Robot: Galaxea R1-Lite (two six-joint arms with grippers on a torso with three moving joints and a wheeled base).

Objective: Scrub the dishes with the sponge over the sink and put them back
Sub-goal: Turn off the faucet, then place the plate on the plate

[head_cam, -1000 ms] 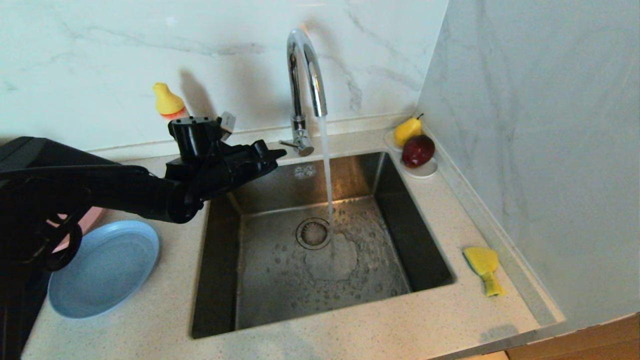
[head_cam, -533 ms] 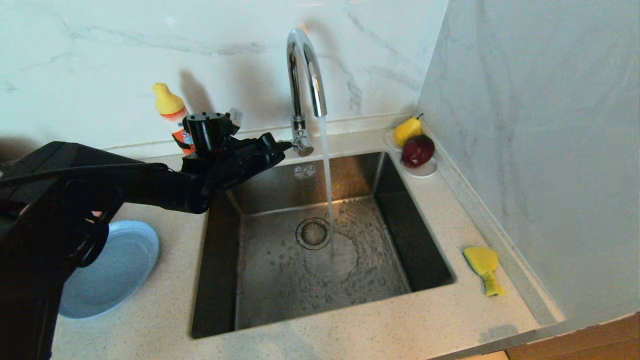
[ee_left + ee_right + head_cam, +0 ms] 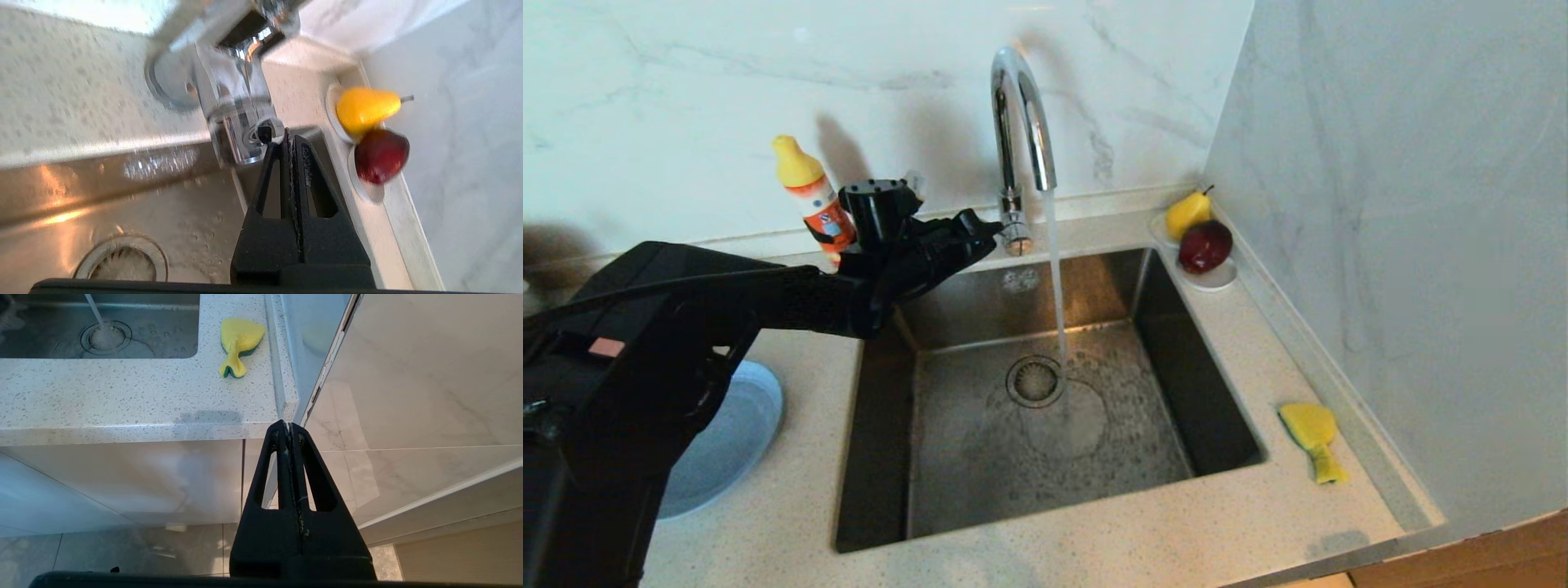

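— Where's the left gripper [image 3: 990,229]?

— Clenched on nothing, its tip at the small lever of the curved chrome tap [image 3: 1021,139]; whether it touches is hard to judge. Water runs into the square steel sink [image 3: 1045,392] beneath.

— The dishes?

— Back along its arm, the round light-blue plate [image 3: 731,445] is half hidden; anything else there is covered.

— The sponge?

— The yellow, green-backed sponge [image 3: 1313,437] lies right of the sink. The right gripper [image 3: 289,426], pressed together, hangs below the counter edge.

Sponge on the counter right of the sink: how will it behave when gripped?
The sponge already looks pinched at one end, so probably soft and squashy. It is small, so likely light, and lies flat, so unlikely to roll.
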